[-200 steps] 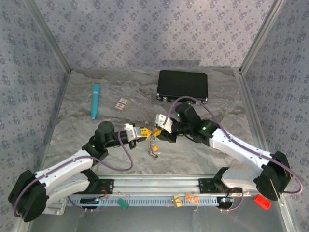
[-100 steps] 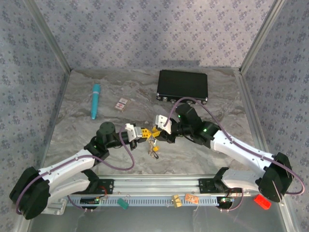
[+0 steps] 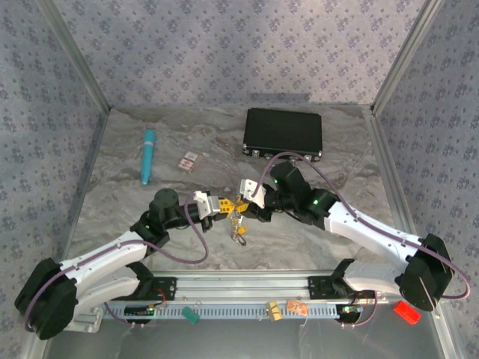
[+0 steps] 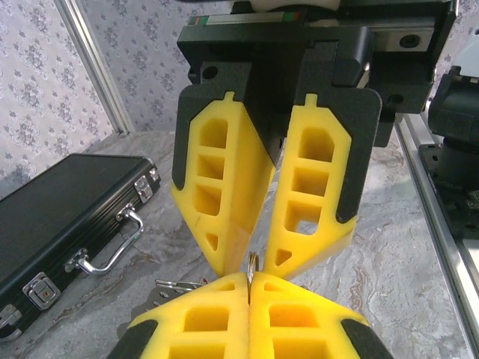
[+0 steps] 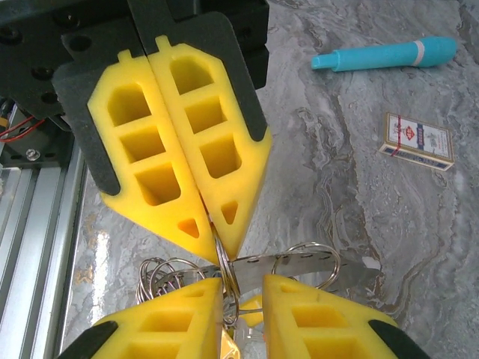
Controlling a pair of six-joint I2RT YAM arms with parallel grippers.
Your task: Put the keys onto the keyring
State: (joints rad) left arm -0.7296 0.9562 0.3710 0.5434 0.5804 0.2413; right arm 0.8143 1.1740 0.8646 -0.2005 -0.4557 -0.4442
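Observation:
Above the table's middle my two grippers meet tip to tip. My left gripper (image 3: pixel 223 205) (image 4: pixel 251 280) is shut on the thin silvery keyring (image 4: pixel 252 262) (image 5: pixel 227 277), which stands edge-on between its pads. My right gripper (image 3: pixel 244 200) (image 5: pixel 243 283) faces it, jaws a little apart, with the ring passing through the gap and a yellow key head (image 5: pixel 254 310) hanging below. A flat holed metal blade (image 5: pixel 292 262) and more wire loops (image 5: pixel 161 273) hang around the ring. A small bunch of keys (image 3: pixel 238 226) dangles below both grippers.
A black case (image 3: pixel 283 132) (image 4: pixel 60 217) with a metal handle lies at the back. A teal pen (image 3: pixel 147 155) (image 5: pixel 385 54) and a small pink-and-white card (image 3: pixel 189 160) (image 5: pixel 416 140) lie at the back left. The metal rail (image 3: pixel 247 288) runs along the near edge.
The right gripper has edged slightly left, closer against the left gripper's tips. The hanging bunch has shifted a little. The left gripper stays shut on the ring.

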